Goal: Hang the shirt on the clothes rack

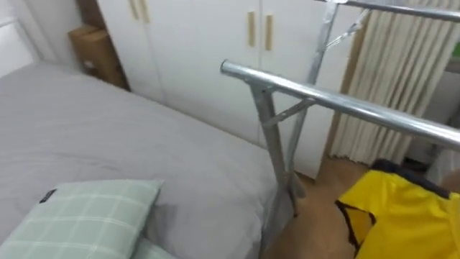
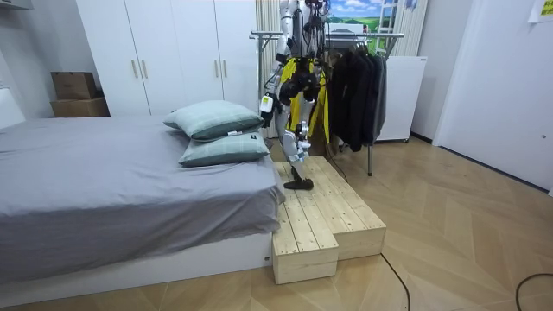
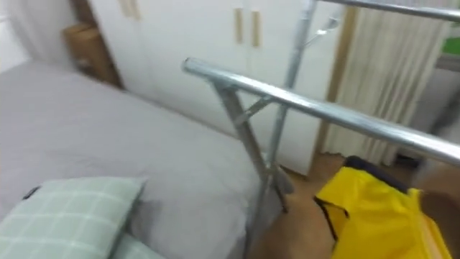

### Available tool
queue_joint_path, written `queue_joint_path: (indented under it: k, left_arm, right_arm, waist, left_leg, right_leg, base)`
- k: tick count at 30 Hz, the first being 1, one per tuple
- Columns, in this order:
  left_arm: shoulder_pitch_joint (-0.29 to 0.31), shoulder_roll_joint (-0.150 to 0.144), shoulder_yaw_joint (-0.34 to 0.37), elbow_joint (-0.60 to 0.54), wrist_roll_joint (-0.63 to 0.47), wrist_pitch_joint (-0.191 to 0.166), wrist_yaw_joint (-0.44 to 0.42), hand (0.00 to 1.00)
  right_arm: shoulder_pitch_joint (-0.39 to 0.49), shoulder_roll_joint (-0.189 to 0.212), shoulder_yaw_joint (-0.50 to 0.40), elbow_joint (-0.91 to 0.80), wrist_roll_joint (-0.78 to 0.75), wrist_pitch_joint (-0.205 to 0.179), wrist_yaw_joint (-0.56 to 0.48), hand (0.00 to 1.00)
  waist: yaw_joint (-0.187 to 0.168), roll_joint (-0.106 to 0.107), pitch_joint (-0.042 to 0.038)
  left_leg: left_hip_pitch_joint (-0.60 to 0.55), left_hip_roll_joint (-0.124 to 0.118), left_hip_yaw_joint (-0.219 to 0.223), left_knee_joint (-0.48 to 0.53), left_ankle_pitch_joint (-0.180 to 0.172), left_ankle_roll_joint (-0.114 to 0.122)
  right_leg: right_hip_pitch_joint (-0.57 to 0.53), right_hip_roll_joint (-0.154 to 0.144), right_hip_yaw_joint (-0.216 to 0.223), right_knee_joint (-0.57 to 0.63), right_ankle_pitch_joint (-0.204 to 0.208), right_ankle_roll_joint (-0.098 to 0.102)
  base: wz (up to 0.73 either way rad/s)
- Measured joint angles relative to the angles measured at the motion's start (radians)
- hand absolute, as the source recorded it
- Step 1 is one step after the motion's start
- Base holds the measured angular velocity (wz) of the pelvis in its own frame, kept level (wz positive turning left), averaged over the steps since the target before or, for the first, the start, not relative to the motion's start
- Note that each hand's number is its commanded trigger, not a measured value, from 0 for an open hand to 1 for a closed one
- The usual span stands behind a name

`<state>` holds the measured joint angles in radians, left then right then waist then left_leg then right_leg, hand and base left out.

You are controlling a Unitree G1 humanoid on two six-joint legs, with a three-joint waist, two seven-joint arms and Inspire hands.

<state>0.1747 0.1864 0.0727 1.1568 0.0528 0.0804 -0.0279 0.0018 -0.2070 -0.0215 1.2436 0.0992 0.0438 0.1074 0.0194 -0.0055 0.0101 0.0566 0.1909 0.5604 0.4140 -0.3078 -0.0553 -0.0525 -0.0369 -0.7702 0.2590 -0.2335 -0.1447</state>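
One yellow garment (image 1: 402,216), two pillows (image 2: 216,118), two rails (image 1: 345,104).

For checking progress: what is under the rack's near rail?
The yellow garment, not on the rail, and wooden floor beside it. The garment covers whatever holds it.

Standing upright; left hand (image 2: 267,104) lowered beside hip.

The yellow garment (image 1: 406,216) and the near metal rail (image 1: 345,106) are both cut off by the right edge.
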Motion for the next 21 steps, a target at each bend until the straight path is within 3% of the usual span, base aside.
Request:
queue_joint_path:
  k: [3, 4, 5, 6, 8, 9, 11, 13, 15, 18, 20, 21]
  left_arm:
    - [-0.010, 0.001, -0.007, -0.005, 0.023, 0.005, 0.017, 0.00]
    - [-0.010, 0.004, -0.015, -0.016, 0.030, 0.004, 0.024, 0.00]
    - [-0.011, 0.005, -0.017, -0.019, 0.029, 0.003, 0.024, 0.00]
    - [-0.015, 0.005, -0.017, -0.019, 0.030, 0.003, 0.024, 0.00]
    - [-0.019, 0.012, -0.026, -0.017, 0.039, 0.003, 0.025, 0.00]
    - [-0.019, 0.016, -0.028, -0.014, 0.037, 0.003, 0.025, 0.00]
    - [-0.020, 0.019, -0.030, -0.004, 0.036, 0.001, 0.027, 0.00]
    - [-0.020, 0.019, -0.030, -0.004, 0.032, 0.001, 0.041, 0.00]
    - [-0.020, 0.016, -0.022, 0.001, 0.016, -0.004, 0.047, 0.00]
    - [-0.020, 0.016, -0.011, 0.009, -0.005, -0.007, 0.043, 0.00]
    - [-0.013, 0.015, -0.010, 0.017, -0.025, -0.010, 0.035, 0.00]
    - [-0.007, 0.014, -0.010, 0.018, -0.026, -0.014, 0.035, 0.00]
  right_arm:
    - [0.003, 0.007, 0.011, 0.001, 0.000, 0.002, 0.005, 0.00]
    - [0.007, 0.008, 0.028, -0.002, 0.001, 0.001, 0.005, 0.00]
    - [0.008, 0.007, 0.029, -0.002, 0.002, 0.001, 0.004, 0.00]
    - [0.010, 0.005, 0.030, -0.002, 0.003, 0.001, 0.003, 0.00]
    - [0.031, 0.010, 0.032, -0.004, 0.016, 0.002, 0.003, 0.00]
    - [0.035, 0.014, 0.031, -0.003, 0.018, 0.002, 0.004, 0.00]
    - [0.051, 0.020, 0.017, 0.001, 0.035, 0.001, 0.010, 0.00]
    - [0.067, 0.019, 0.017, 0.002, 0.033, 0.002, 0.004, 0.00]
    - [0.077, 0.020, 0.016, 0.002, 0.028, 0.003, -0.001, 0.00]
    - [0.097, 0.021, -0.013, 0.013, 0.028, 0.011, -0.018, 0.00]
    - [0.117, 0.020, -0.024, 0.012, 0.022, 0.041, -0.051, 0.00]
    - [0.119, 0.020, -0.025, 0.011, 0.019, 0.048, -0.058, 0.00]
  waist:
    - [0.001, -0.008, -0.0041]
    - [0.001, -0.014, -0.0033]
    - [-0.001, -0.014, -0.0082]
    - [-0.004, -0.013, -0.0086]
    - [-0.042, -0.020, -0.0121]
    - [-0.050, -0.022, -0.0142]
    - [-0.077, -0.027, -0.0182]
    - [-0.085, -0.030, -0.0199]
    - [-0.076, -0.030, -0.0205]
    - [-0.096, -0.031, -0.0210]
    - [-0.089, -0.035, -0.0172]
    - [-0.086, -0.032, -0.0157]
  left_leg:
    - [0.008, -0.028, 0.012, -0.106, 0.004, -0.009]
    - [0.001, -0.030, 0.011, -0.117, 0.005, -0.008]
    - [-0.004, -0.025, 0.002, -0.130, 0.003, -0.007]
    - [-0.008, -0.025, -0.009, -0.134, 0.004, -0.005]
    - [-0.025, -0.039, -0.084, -0.141, 0.032, 0.015]
    - [-0.029, -0.044, -0.104, -0.143, 0.040, 0.015]
    - [-0.033, -0.059, -0.175, -0.146, 0.052, 0.029]
    - [-0.043, -0.073, -0.226, -0.147, 0.058, 0.039]
    - [-0.048, -0.086, -0.266, -0.148, 0.065, 0.049]
    - [-0.049, -0.115, -0.366, -0.145, 0.076, 0.063]
    - [-0.051, -0.149, -0.418, -0.143, 0.084, 0.075]
    - [-0.051, -0.154, -0.429, -0.143, 0.085, 0.076]
  right_leg:
    - [-0.006, -0.023, -0.067, 0.009, -0.002, 0.006]
    - [-0.005, -0.038, -0.097, 0.020, 0.001, 0.037]
    - [-0.003, -0.046, -0.113, 0.027, 0.014, 0.078]
    - [-0.004, -0.048, -0.108, 0.035, 0.020, 0.091]
    - [-0.001, -0.046, -0.007, 0.032, 0.036, 0.106]
    - [0.001, -0.045, 0.015, 0.032, 0.037, 0.107]
    - [0.027, -0.043, 0.092, 0.022, 0.052, 0.129]
    - [0.042, -0.036, 0.157, 0.005, 0.059, 0.140]
    - [0.059, -0.036, 0.187, -0.007, 0.067, 0.154]
    - [0.117, -0.031, 0.304, -0.041, 0.071, 0.169]
    - [0.144, -0.031, 0.422, -0.044, 0.061, 0.185]
    - [0.148, -0.031, 0.431, -0.044, 0.061, 0.185]
  base:
    - [0.85]
    - [0.45]
    - [0.43]
    - [0.53]
    - [0.76]
    - [0.88]
    - [0.91]
    - [0.86]
    - [0.68]
    - [1.00]
    - [0.89]
    - [0.54]
